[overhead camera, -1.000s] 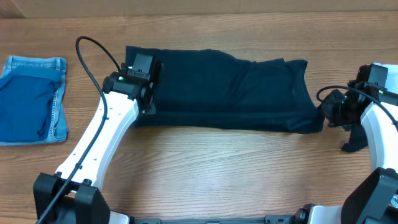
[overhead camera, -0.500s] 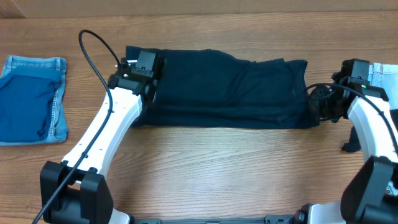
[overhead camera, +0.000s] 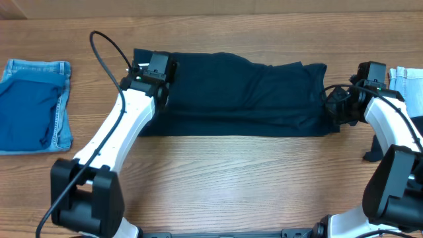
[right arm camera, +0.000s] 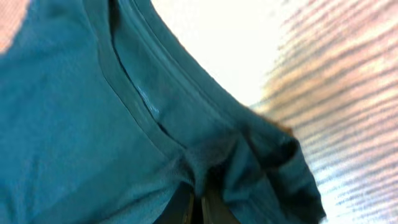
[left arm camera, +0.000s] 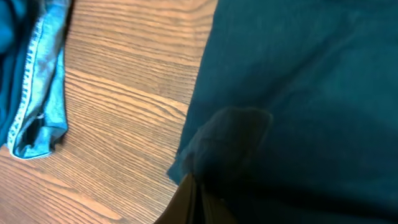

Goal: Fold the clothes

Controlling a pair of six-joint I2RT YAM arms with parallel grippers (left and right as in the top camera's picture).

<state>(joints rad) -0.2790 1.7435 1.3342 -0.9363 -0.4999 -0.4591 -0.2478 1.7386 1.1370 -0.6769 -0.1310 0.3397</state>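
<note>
A dark shirt (overhead camera: 238, 96) spans the middle, toward the far edge. Denim shorts (overhead camera: 33, 106) occupy the left edge. The broad near-edge strip of the table (overhead camera: 244, 178) lies open between the arms.

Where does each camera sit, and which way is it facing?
Overhead: fixed above, facing straight down on the table, dark blue garment, folded denim, left arm and right arm.
Left wrist: on the left arm, facing down at the garment's left edge; its fingers pinch cloth at the frame's bottom.
Right wrist: on the right arm, close on a hemmed edge; fingers at the frame's bottom.
Shared: overhead and left wrist both show the denim.
</note>
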